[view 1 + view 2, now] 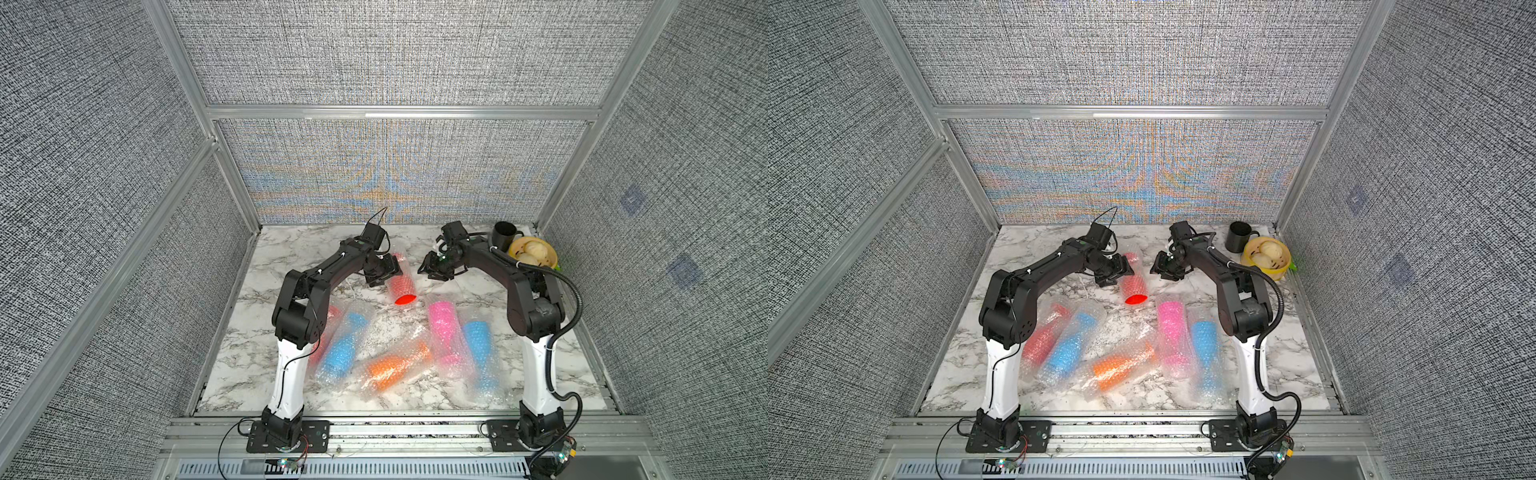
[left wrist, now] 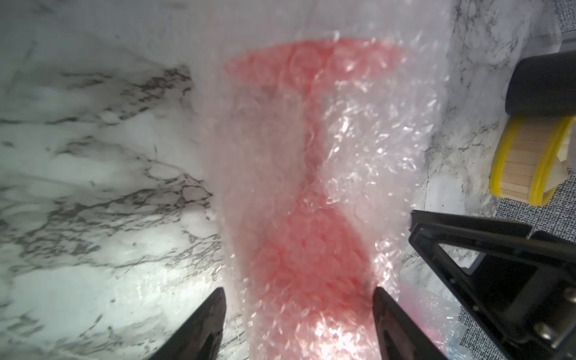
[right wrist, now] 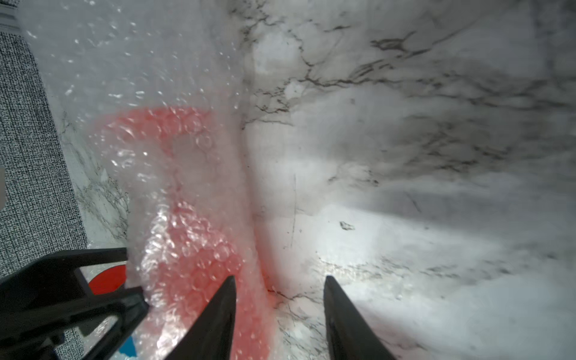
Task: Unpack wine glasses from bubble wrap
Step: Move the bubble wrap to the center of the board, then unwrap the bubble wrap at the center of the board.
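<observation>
The red goblet point(image 1: 401, 286) lies on its side in its bubble wrap point(image 2: 389, 140). Its long axis runs straight ahead along the line the left hand point(image 2: 299, 289) points. The bowl sits between that hand's fingers, with the stem and round foot beyond the fingertips. The bare red mouth pokes out of the open end of the sleeve, back toward the wrist. The left hand's fingers are spread on either side of the wrapped bowl, at the edges of the plastic; whether they already press on it I cannot tell. This is plainly the nearer hand, and the coming move probably turns on it holding the bowl across its width. The right hand point(image 3: 279, 277) hangs just beside the goblet on the side facing the other arm. It is half spread with only bare desk between its fingers, and one finger lies over the loose edge of the wrap, so it is well placed to pinch the sheet near the foot end. The marble-patterned desk point(image 1: 291, 257) looks smooth, so the sleeve may slide. Behind both hands, toward the arm bases, five more wrapped goblets point(image 1: 442, 324) lie scattered. Past the right hand, in the far corner, stand a black mug point(image 1: 503, 235) and a bamboo steamer point(image 1: 550, 259). Grey fabric walls point(image 1: 395, 62) close in three sides.
</observation>
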You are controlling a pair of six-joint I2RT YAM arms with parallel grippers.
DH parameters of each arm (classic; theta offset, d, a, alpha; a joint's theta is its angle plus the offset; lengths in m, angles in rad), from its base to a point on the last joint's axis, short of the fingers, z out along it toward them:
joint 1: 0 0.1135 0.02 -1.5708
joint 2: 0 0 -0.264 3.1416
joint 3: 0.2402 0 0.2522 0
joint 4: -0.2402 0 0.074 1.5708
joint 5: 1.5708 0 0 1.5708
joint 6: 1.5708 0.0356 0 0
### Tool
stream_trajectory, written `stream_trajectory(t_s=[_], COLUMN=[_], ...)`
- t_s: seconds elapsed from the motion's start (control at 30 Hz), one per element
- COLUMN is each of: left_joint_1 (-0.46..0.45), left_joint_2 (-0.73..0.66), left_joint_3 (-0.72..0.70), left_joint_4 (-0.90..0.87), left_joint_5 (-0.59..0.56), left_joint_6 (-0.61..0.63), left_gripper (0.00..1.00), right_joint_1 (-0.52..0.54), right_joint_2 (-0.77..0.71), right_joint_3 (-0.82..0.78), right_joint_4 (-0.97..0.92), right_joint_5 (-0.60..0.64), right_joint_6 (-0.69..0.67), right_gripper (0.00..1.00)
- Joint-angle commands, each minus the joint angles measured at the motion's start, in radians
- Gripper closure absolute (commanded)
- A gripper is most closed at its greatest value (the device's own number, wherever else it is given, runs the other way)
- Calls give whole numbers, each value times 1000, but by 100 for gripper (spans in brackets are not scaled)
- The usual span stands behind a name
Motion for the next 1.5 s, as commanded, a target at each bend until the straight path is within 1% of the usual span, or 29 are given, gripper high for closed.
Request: stream_trajectory(t_s=[0.0, 0.07, 0.2, 0.27, 0.33, 0.37, 0.4, 0.5, 0.53, 0.6, 0.7, 0.73, 0.83, 1.03, 1.17, 1.23, 1.4, 1.47], left_joint_1=[2, 4, 14, 20, 26, 29, 32, 42, 45, 46, 46, 46, 47, 42, 34, 33, 37, 44], left_joint_2=[0, -1, -20, -28, -30, -29, -26, -25, -25, -24, -19, -19, -23, -17, 18, 40, 75, 74], left_joint_3=[-9, -22, -54, -68, -81, -85, -90, -108, -111, -114, -118, -125, -148, -156, -102, -73, -16, -20], left_joint_4=[-5, 0, 16, 24, 28, 29, 29, 41, 44, 47, 63, 79, 119, 187, 192, 192, 140, 134], left_joint_5=[10, 11, 8, 8, 14, 18, 21, 37, 40, 43, 67, 80, 102, 143, 143, 142, 134, 127], left_joint_6=[12, 18, 24, 30, 37, 41, 45, 46, 46, 48, 42, 38, 18, -13, -23, -33, -13, -4], left_gripper=[30, 37, 47, 52, 59, 63, 65, 73, 74, 74, 74, 76, 77, 77, 77, 75, 58, 56], right_joint_1=[10, 11, 10, 4, -2, -3, -2, -1, -1, 3, 19, 27, 41, 30, 17, 13, 4, 0], right_joint_2=[22, 34, 36, 41, 52, 59, 69, 102, 118, 134, 149, 155, 163, 66, 18, -3, -20, -31], right_joint_3=[32, 50, 74, 74, 69, 71, 80, 114, 130, 141, 140, 144, 147, 69, 63, 55, 48, 20], right_joint_4=[-46, -40, -36, -12, 33, 54, 65, 53, 35, 16, 29, 29, 39, 128, 127, 126, 53, 63], right_joint_5=[-31, -56, -80, -121, -188, -226, -252, -290, -298, -310, -366, -388, -409, -406, -396, -391, -310, -300], right_joint_6=[-2, 12, 27, 46, 74, 80, 81, 84, 82, 75, 83, 86, 101, 152, 163, 157, 108, 106], right_gripper=[50, 47, 45, 44, 43, 42, 39, 29, 27, 24, 20, 19, 18, 19, 18, 18, 18, 19])
